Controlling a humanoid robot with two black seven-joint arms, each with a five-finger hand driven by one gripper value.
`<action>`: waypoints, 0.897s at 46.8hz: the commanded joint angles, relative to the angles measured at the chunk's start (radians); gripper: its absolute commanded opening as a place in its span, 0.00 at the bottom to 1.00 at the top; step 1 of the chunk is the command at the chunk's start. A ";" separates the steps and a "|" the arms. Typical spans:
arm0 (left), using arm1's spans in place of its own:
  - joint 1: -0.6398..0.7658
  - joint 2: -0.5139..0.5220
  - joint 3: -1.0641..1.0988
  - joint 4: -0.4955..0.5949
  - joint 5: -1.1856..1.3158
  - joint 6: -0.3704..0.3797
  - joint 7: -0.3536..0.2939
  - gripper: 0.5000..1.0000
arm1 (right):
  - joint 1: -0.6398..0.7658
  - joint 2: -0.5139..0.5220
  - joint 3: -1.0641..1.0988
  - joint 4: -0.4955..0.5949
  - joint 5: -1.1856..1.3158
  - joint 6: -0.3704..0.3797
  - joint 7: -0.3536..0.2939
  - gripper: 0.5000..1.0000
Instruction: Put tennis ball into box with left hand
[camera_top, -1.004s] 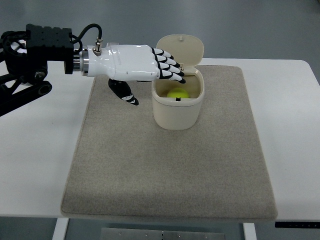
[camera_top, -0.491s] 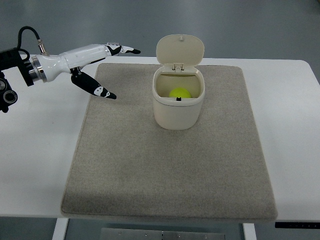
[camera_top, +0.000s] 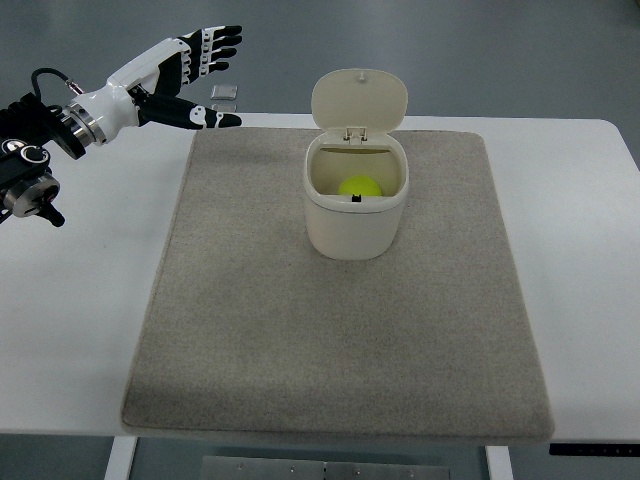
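With the tennis ball sitting down inside the box, bright yellow against the cream inner wall, the job reads as done from where we're watching. It lies low in the well, a touch toward the near side, and nothing is touching it. Up above, the lid stands tilted back on its hinge at the far rim, which is exactly why we get such a clean look straight down into the opening; the mouth is wide open and unobstructed. That box stands upright on the grey mat, in the far half of it, somewhat right of centre, and the mat in turn lies flat on the white table, giving the container a soft, non-slip footing.

Now out to the far left corner: the left hand is up and well apart from the box, above the table's far edge, its arm coming in from the left side of the picture. Fingers are spread and straight, thumb splayed out below them, palm holding nothing at all, a released, relaxed pose. My read is that it's clear of the work area because there's nothing left to carry. Just beside the fingertips a small pale object lies beyond the table, too small to identify. No sign of the right hand anywhere in view
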 joint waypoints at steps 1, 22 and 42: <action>0.011 -0.023 0.000 0.057 -0.130 -0.067 0.003 0.98 | 0.000 0.000 0.000 0.001 0.000 0.000 0.000 0.80; 0.051 -0.051 -0.009 0.148 -0.578 -0.215 0.273 0.98 | 0.000 0.000 0.000 0.001 0.000 0.000 0.000 0.81; 0.124 -0.042 -0.098 0.182 -0.980 -0.393 0.546 0.99 | 0.000 0.000 0.000 0.001 0.000 0.000 0.000 0.81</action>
